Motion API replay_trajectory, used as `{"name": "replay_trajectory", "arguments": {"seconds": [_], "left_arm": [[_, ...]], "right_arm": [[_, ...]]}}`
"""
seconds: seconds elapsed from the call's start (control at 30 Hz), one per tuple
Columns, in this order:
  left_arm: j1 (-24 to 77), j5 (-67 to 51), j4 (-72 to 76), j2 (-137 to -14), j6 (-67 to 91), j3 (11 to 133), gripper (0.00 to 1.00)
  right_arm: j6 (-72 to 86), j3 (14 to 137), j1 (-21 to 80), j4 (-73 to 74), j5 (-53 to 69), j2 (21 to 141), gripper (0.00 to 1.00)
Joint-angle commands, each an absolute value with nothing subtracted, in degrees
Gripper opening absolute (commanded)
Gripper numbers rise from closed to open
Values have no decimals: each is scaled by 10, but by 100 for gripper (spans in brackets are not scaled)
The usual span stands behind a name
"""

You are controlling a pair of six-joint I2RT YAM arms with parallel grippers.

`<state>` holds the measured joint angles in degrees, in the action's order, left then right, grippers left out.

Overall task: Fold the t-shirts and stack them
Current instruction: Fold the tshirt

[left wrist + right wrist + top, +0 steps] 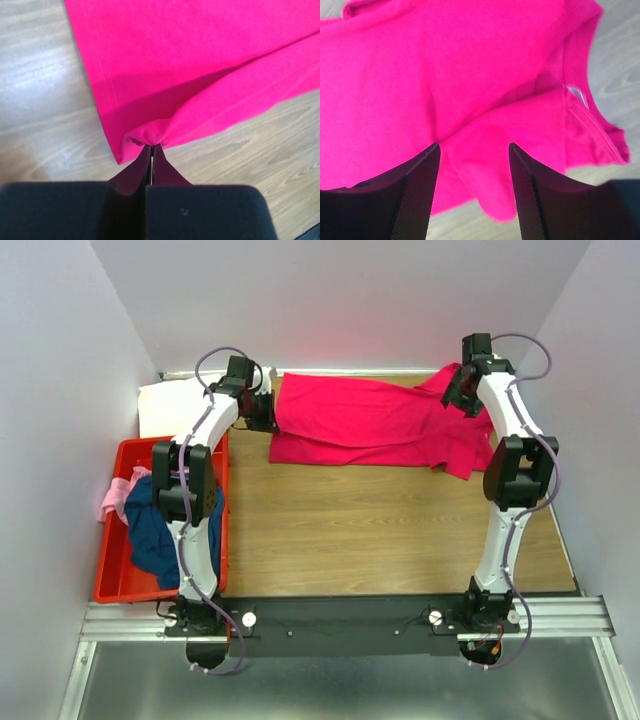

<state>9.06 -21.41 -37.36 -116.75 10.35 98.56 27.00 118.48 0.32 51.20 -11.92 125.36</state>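
From above, the magenta-pink t-shirt (360,422) lies stretched out on the far side of the desk (380,540). The left end effector (265,412) is at its left end. The right end effector (458,390) is at its right end. A white t-shirt (170,405) lies in the far left corner. The red bin (108,570) sits at the left edge, with a navy blue t-shirt (150,535) and a pale pink t-shirt (113,495) bunched up inside. I think the folding of this pink shirt is just starting.

The left wrist camera shows the left end effector (151,148) clenched on a corner of the hem (145,134), pinching the cloth into a little bump.

The right wrist camera shows the right end effector (474,146) released. Its fingers are wide apart, with a fold of pink cloth between them, not squeezed. The collar (585,115) is just beside them.

Next, I think the right side must close on the cloth so both ends can lift together. Nothing stands in the way, and the bin is well apart. The right end is rumpled, so the fold may come out crooked.
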Motion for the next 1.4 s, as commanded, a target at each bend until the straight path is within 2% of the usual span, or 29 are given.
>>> {"name": "replay_trajectory", "arguments": {"seconds": [0.0, 0.07, 0.1, 0.2, 0.37, 0.8, 1.17, 1.37], "left_arm": [[91, -232, -403, -1183, 95, 1013, 0], [91, -232, -397, -1177, 92, 994, 0], [91, -230, -395, -1171, 91, 985, 0], [91, -232, -383, -1161, 89, 948, 0], [91, -231, -375, -1143, 83, 909, 0], [91, -227, -379, -1136, 72, 904, 0], [91, -221, -376, -1128, 69, 884, 0], [91, -221, -376, -1129, 69, 887, 0]], "right_arm": [[278, 1110, 3, 543, -133, 1184, 64], [273, 1034, 3, 527, -140, 1115, 64], [273, 952, 3, 511, -143, 1067, 63], [279, 825, 2, 487, -153, 1014, 60], [283, 723, -24, 453, -135, 969, 51], [249, 704, -76, 346, -61, 1034, 46], [244, 713, -89, 324, -22, 1089, 45], [242, 710, -90, 322, -28, 1101, 35]]}}
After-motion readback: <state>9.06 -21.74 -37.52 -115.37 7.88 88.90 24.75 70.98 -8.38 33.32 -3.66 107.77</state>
